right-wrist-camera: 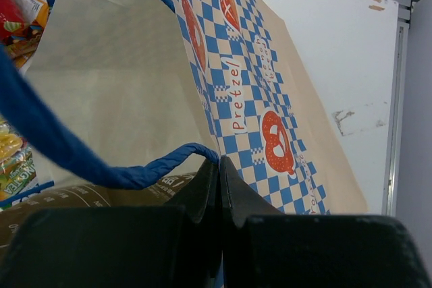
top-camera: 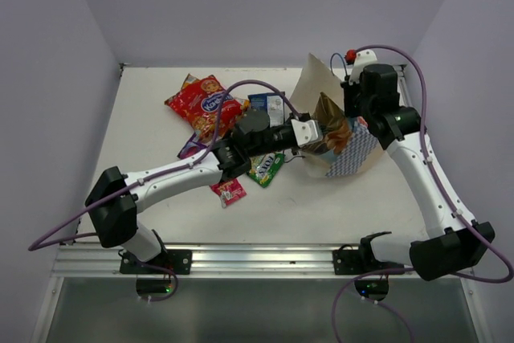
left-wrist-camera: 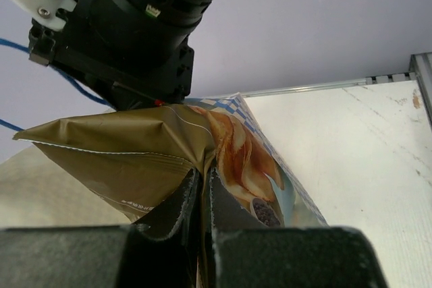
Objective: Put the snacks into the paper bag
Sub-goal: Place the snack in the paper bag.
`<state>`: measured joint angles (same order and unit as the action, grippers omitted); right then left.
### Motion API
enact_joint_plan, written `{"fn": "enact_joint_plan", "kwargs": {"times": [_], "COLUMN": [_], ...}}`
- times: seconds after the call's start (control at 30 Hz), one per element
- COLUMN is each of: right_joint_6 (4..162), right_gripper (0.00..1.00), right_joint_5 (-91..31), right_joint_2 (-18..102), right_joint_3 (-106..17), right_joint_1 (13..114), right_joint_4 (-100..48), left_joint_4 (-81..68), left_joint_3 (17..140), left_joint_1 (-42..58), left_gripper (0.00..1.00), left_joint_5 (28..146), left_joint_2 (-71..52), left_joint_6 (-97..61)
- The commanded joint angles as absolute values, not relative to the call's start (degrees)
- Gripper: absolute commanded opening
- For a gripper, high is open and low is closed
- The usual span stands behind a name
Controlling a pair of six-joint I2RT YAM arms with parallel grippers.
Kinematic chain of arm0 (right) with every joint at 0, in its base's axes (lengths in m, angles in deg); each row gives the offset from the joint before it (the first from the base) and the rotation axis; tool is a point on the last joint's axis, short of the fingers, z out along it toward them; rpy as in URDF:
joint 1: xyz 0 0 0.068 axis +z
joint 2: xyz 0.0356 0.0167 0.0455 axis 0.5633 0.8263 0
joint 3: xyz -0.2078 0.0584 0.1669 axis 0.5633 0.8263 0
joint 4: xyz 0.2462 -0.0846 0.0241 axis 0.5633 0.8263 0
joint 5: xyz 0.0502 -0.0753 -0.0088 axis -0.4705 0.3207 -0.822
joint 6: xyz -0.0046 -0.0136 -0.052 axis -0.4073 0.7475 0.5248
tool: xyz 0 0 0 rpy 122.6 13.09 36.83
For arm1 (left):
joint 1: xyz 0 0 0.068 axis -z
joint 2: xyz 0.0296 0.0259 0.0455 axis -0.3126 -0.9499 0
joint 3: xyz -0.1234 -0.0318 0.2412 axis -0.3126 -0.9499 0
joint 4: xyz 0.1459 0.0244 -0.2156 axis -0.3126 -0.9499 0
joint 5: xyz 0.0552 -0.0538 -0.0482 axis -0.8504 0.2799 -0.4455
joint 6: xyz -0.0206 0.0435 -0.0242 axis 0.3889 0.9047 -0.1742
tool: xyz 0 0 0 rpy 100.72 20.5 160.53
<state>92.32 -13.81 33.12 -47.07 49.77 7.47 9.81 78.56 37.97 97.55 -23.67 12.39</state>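
1. Left gripper [top-camera: 321,136] is clenched on the chip bag [top-camera: 335,126]. In the wrist view both fingers [left-wrist-camera: 179,206] press together on a fold of its gold-brown foil. The packet fans up and away from the fingertips, printed chips on its right face.
2. Chip bag is held off the table [top-camera: 321,210], right at the open mouth of the paper bag [top-camera: 315,86]. The paper bag lies tipped just ahead of the left gripper, mouth toward it. How far the packet reaches inside, cannot tell from above.
3. Right gripper [top-camera: 352,112] sits just beyond the chip bag, at the far side of the mouth. Its fingers [right-wrist-camera: 202,197] are drawn tight together at the edge of the paper bag's wall. They appear to pinch the blue cord handle, though the contact itself is in shadow.
4. Blue cord handle [right-wrist-camera: 88,163] loops across into the right fingertips. To their right the bag's outer face runs away, blue-and-white checks with red pretzel prints.
5. Other snacks lie on the table behind the left gripper, alongside its forearm.
   - Far side of the arm: red packet [top-camera: 199,102] and dark blue packet [top-camera: 267,105].
   - Near side: green packet [top-camera: 265,169] and small pink-red packet [top-camera: 230,191].
   - Partly under the arm: purple packet [top-camera: 190,149].
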Motion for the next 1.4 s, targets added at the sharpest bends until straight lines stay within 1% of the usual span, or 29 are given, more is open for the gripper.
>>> {"fn": "enact_joint_plan", "kwargs": {"times": [0.0,0.1,0.17,0.4,0.57,0.63,0.8,1.07,1.2,1.37], "right_joint_6": [90.06,87.61,86.38,83.56,82.86,82.68,81.54,78.82,79.34,82.5], "right_gripper": [0.0,0.0,0.0,0.0,0.0,0.0,0.0,0.0,0.0,0.0], "right_joint_5": [-15.99,-16.16,-16.86,-20.73,-21.61,-22.66,-27.48,-37.25,-34.81,-27.25], "right_joint_2": [34.17,35.31,35.93,37.51,38.66,39.1,39.98,40.24,40.77,42.0], "right_joint_3": [-51.49,-54.73,-57.28,-61.25,-59.68,-58.88,-56.69,-53.35,-53.34,-55.71], "right_joint_1": [50.02,49.84,49.84,49.31,48.87,48.35,46.86,40.79,39.03,38.94], "right_joint_4": [9.5,12.84,15.03,18.12,18.03,17.85,16.28,13.46,14.07,17.59], "left_joint_4": [21.56,26.48,27.89,23.6,14.47,12.96,16.28,21.99,21.31,18.23], "left_joint_3": [74.78,70.21,69.22,72.2,76.07,77.39,75.91,75.63,79.67,85.29], "left_joint_1": [38.74,38.74,38.74,38.74,38.65,38.65,38.74,38.65,38.74,38.65], "left_gripper": [0.0,0.0,0.0,0.0,0.0,0.0,0.0,0.0,0.01,0.07], "left_joint_5": [94.8,91.81,90.92,92.84,96.35,97.68,99.35,101.02,102.51,105.49], "left_joint_2": [-21.01,-17.59,-16.26,-15.37,-18.35,-19.94,-22.13,-28.64,-33.47,-36.9], "left_joint_6": [12.74,15.55,17.39,20.12,21.71,21.89,21.45,18.38,17.84,17.32]}}
